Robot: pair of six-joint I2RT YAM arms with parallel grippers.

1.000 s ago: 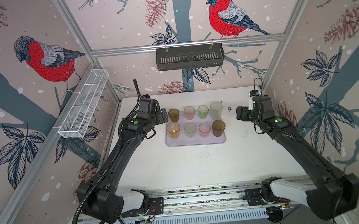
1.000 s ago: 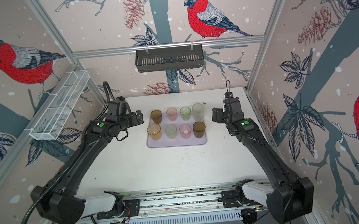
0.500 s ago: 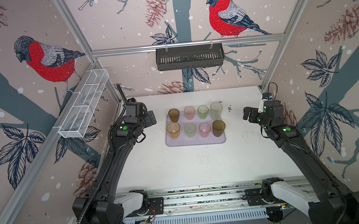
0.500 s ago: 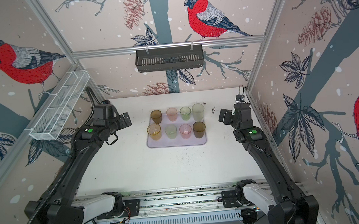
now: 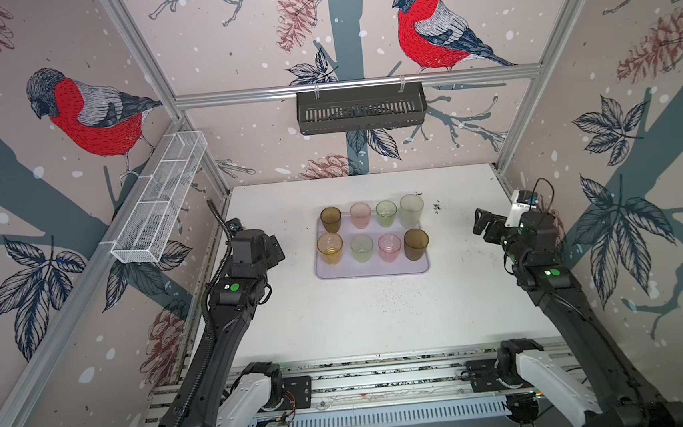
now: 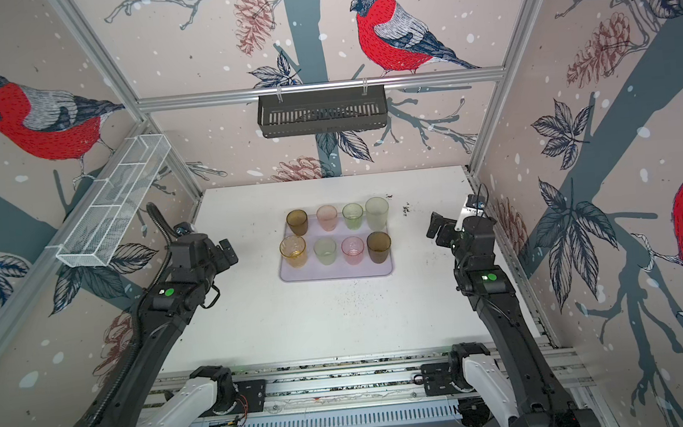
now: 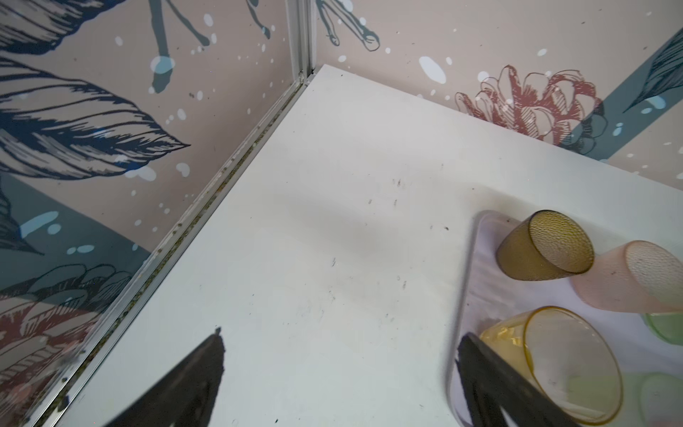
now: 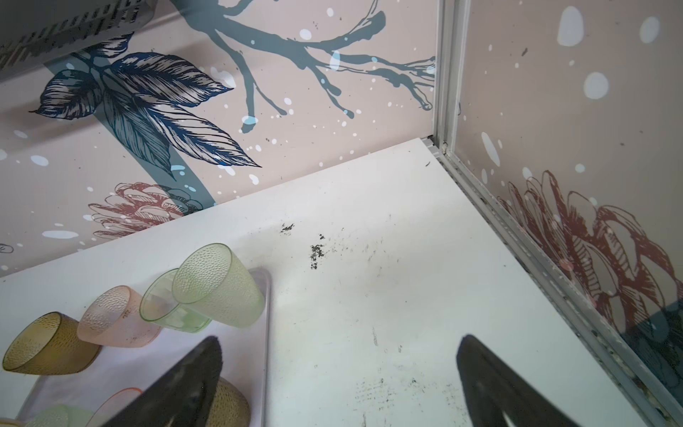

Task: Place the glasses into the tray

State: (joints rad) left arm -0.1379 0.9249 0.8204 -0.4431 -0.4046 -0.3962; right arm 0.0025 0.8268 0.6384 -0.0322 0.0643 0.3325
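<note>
The glasses (image 5: 372, 233), eight small see-through tumblers, all stand upright on the tray (image 5: 371, 271), four in a far row and four in a near row, mouths up, so their long axes run straight up from the table (image 5: 361, 321). The tray lies mid-table, between the two arms; it sits inward from each gripper, to the right of the left gripper (image 5: 272, 249) and to the left of the right gripper (image 5: 483, 223), and the left one looks slightly nearer to it. Neither touches anything. Both sets of fingers (image 7: 192, 384) stand wide apart and empty, seen over bare tabletop in the wrist views. From how things lie, I judge the job done, with no tumbler left outside the rim and no further reach needed. The tumblers are dimpled, frosted plastic-looking cups that taper toward the base: brown, pink, bright green and a taller pale green one (image 8: 218, 286) at the back, amber (image 7: 554, 366), pale green, pink and dark brown in front. The tray is flat, pale lilac, round-cornered, with a low rim.
</note>
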